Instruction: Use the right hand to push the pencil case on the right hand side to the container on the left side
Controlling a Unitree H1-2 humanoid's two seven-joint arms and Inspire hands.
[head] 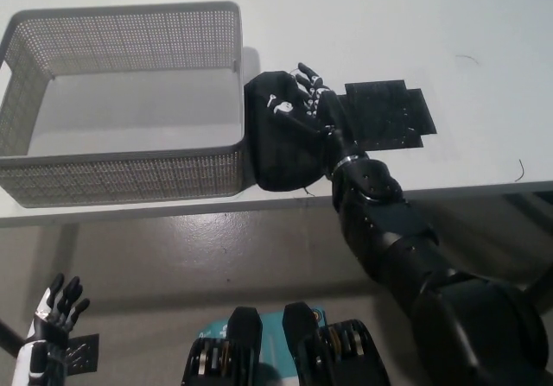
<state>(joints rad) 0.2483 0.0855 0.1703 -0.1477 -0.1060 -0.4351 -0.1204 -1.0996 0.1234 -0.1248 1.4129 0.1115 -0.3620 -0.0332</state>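
- Right hand lies flat against the right side of the case, fingers spread and pointing up the table; it holds nothing, it only presses sideways.
- Black arm comes in from the lower right and crosses the table's front edge just right of the case.
- Case is a soft black pouch, slumped and rounded; its left edge appears to touch the basket at the right wall, near the front right corner. Any gap there is too dark to rule out.
- Basket is a grey mesh container standing on the left of the table, open on top, with nothing visible inside.
- Black flat patch lies on the table just right of the hand, uncovered; what it is I cannot tell.
- Left hand hangs low at the lower left, below the table, fingers apart and idle.
- Progress, as I judge it: the push is essentially complete, since the case sits against the container and well left of the table's right side.
- Left to do: perhaps a slight final nudge to seat the case firmly against the wall, then draw the hand away to the right.
- Risk: the case's front end lies close to the table's front edge, so more pushing could swing it off or shove the light basket leftward.
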